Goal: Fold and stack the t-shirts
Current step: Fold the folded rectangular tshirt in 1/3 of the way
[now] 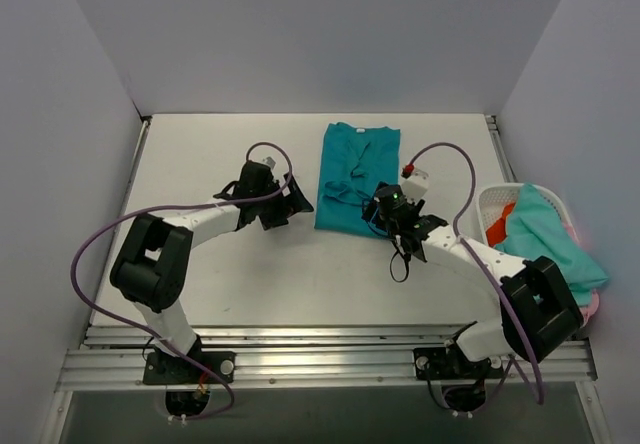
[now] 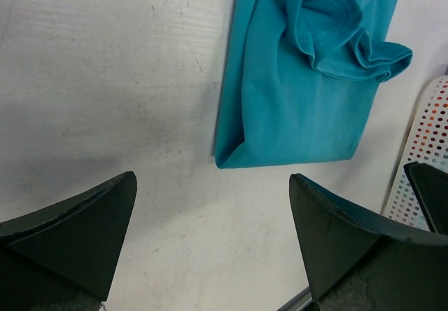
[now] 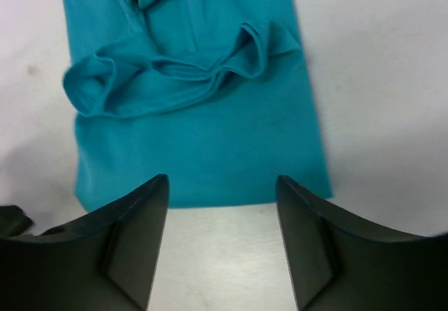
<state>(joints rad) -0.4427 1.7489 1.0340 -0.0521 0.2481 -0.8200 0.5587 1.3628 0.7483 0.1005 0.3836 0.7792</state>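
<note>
- Deep teal t-shirt lies on the white table, centre-far, folded into a long narrow panel with a bunched ridge of cloth across its middle.
- Left gripper: jaws spread wide, empty, over bare table just left of the shirt's near-left corner.
- Right gripper: jaws spread, nothing pinched, at the shirt's near edge towards its right corner.
- White lattice basket sits at the right table edge, with a pale aqua shirt draped over it and an orange-red shirt inside.
</note>
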